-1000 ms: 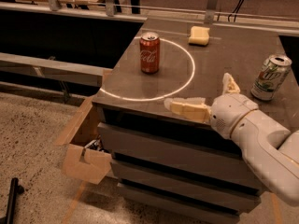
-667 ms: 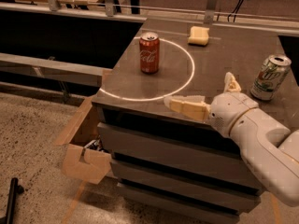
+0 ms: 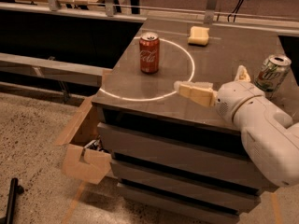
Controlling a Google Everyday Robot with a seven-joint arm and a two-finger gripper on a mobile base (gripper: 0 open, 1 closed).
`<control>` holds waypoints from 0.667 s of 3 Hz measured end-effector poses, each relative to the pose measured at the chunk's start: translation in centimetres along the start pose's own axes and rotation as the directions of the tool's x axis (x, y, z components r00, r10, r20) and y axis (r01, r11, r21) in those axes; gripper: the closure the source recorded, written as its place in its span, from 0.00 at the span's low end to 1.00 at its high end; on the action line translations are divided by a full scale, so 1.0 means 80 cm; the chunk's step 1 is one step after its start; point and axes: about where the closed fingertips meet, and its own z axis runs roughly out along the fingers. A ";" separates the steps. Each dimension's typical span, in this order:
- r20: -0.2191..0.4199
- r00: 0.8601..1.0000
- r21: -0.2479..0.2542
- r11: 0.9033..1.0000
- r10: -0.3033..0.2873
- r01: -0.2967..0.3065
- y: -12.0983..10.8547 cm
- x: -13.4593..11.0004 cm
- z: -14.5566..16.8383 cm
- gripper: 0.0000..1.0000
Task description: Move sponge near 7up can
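The hand (image 3: 211, 79) hovers over the bench's (image 3: 224, 55) front edge, fingers spread wide and empty. The sponge (image 3: 198, 35) lies by the far edge, well apart from the 7up can (image 3: 272, 73) at the right edge.

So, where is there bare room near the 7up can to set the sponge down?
Bare tabletop lies between the sponge and the 7up can, and inside the white ring right of the Coke can. Crowded: the 7up can's left side, where the open end effector hovers.
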 end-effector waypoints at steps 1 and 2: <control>0.002 0.999 0.010 0.999 -0.047 0.047 -0.007 0.005 0.022 0.00; 0.007 0.980 -0.023 0.980 -0.197 0.197 0.007 0.016 0.053 0.00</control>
